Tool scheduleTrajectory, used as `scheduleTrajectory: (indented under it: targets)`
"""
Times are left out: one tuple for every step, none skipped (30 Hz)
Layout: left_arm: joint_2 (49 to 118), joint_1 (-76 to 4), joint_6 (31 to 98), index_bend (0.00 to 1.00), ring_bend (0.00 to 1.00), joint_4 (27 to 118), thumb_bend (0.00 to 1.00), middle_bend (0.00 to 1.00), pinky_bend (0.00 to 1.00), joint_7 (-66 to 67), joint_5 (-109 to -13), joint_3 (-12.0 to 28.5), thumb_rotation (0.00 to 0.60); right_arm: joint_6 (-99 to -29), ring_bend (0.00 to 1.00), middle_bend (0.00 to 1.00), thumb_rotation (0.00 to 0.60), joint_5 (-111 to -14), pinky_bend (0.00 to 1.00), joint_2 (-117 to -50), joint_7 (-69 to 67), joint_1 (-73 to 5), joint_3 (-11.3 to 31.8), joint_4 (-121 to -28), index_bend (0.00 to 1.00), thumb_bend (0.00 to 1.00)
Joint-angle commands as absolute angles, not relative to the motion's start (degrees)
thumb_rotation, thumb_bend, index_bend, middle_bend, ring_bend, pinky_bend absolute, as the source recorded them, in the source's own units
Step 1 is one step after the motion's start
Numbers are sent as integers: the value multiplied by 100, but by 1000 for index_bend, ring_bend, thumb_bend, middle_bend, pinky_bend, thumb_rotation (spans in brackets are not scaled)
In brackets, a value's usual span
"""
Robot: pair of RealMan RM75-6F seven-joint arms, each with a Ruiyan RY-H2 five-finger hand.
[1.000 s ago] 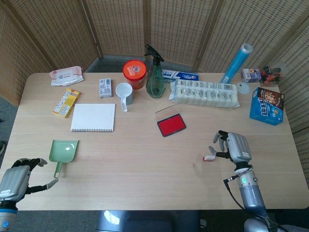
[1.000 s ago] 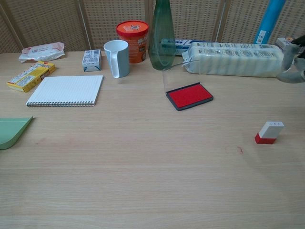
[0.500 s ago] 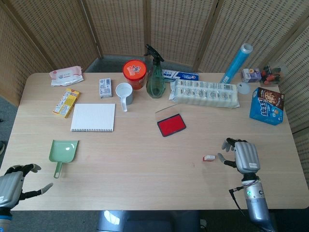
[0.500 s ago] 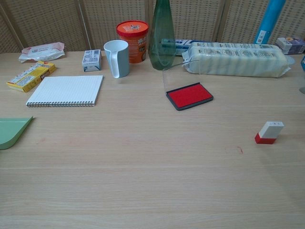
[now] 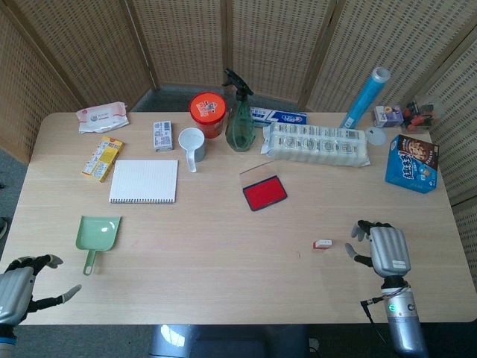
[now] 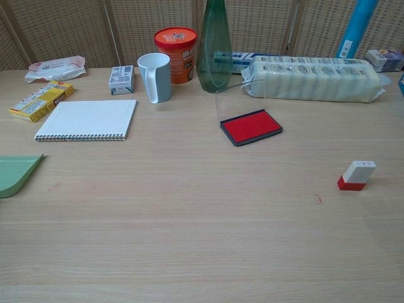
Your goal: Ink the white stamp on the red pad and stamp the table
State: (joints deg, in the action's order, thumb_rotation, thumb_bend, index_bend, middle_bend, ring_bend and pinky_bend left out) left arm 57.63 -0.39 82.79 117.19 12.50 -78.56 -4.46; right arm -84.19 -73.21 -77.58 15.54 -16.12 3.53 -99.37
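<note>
Withdrawn from the white stamp (image 5: pixel 323 244), right hand (image 5: pixel 387 250) hangs empty, fingers apart, head view only.

We see a spiral notebook (image 5: pixel 144 181) lying flat on the bench (image 5: pixel 223 276), a green dustpan (image 5: pixel 97 236) nearer the front edge, and a pale blue cup (image 5: pixel 191 145) beside an orange tub (image 5: pixel 207 113). A green spray bottle (image 5: pixel 238 121) stands upright just beside that tub.
</note>
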Motion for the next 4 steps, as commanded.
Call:
scheduleTrajectory:
  targets:
    - [5737, -47, 8260, 335, 307, 11777, 70, 396, 177, 1294, -7866, -443, 339, -8444, 538, 583, 544, -7356, 501, -7791, 1509, -1543, 346, -9906, 538, 294]
    - [5730, -49, 8251, 334, 307, 11793, 69, 395, 177, 1310, -7862, -444, 338, -8452, 537, 583, 544, -7364, 501, -7798, 1490, -1519, 348, -9897, 538, 294]
    - [5723, -51, 8245, 334, 307, 11810, 69, 395, 177, 1324, -7862, -444, 339, -8457, 536, 583, 544, -7373, 500, -7799, 1481, -1497, 348, -9889, 538, 294]
    - [5721, -49, 8247, 334, 307, 11823, 69, 395, 176, 1340, -7856, -440, 340, -8458, 536, 583, 544, -7392, 499, -7798, 1470, -1477, 352, -9884, 538, 294]
